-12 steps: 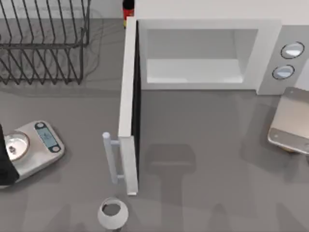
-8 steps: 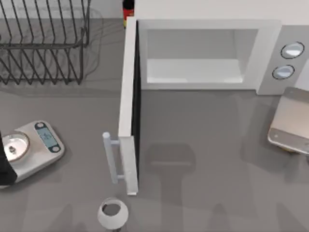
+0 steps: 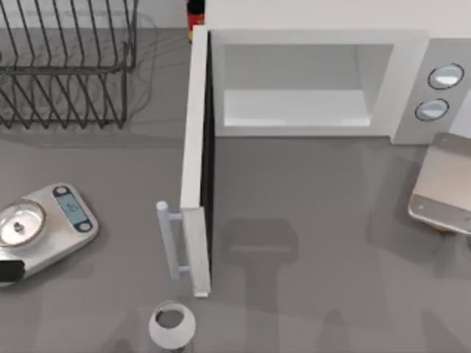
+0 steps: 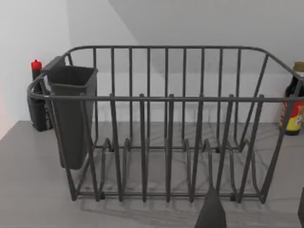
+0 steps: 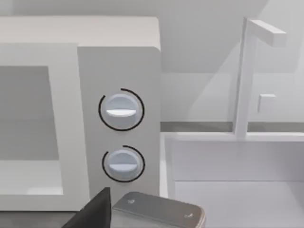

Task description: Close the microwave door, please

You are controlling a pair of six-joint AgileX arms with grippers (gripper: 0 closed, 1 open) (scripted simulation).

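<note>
Dark finger tips of the left gripper [image 4: 256,211] poke up at the edge of the left wrist view, set apart with nothing between them, pointing at the black wire dish rack [image 4: 166,123]. One dark finger of the right gripper [image 5: 95,211] shows by a shiny metal block [image 5: 159,211]; I cannot tell if that gripper is open or closed. White and big, the microwave [image 3: 316,81] sits at the back of the grey table [image 3: 324,243]. The microwave door [image 3: 195,162] stands wide open, sticking out toward the front, with its pale handle [image 3: 168,239] on the left side. A kitchen scale [image 3: 48,224] and a small cup [image 3: 171,325] sit nearby.
</note>
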